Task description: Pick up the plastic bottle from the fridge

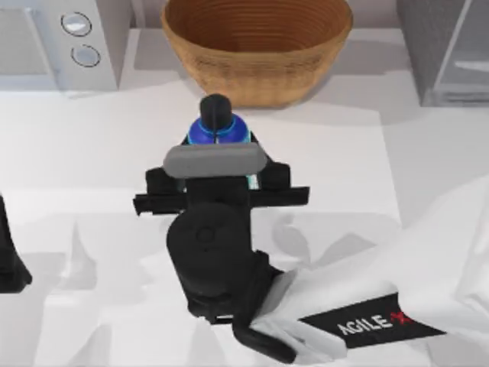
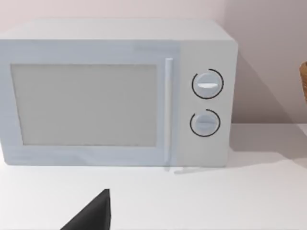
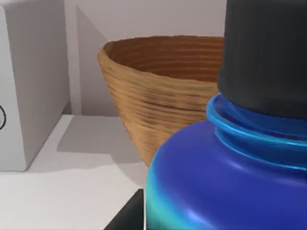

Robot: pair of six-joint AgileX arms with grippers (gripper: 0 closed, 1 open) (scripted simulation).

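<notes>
plastic bottle (image 1: pixel 218 128) body under right gripper (image 1: pixel 221 180)

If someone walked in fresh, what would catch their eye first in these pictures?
Probably the plastic bottle, blue with a dark cap, standing mid-table right at the right gripper, and looming large in the right wrist view. Just behind it sits the big woven basket at the back of the table. The grey microwave with two round knobs stands at the back left.

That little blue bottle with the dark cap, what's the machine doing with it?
The right gripper sits around the small blue plastic bottle with the dark round cap, at mid-table in front of the big woven brown basket. The tall grey fridge stands at the back right, away from the bottle. The left arm waits at the left edge.
</notes>
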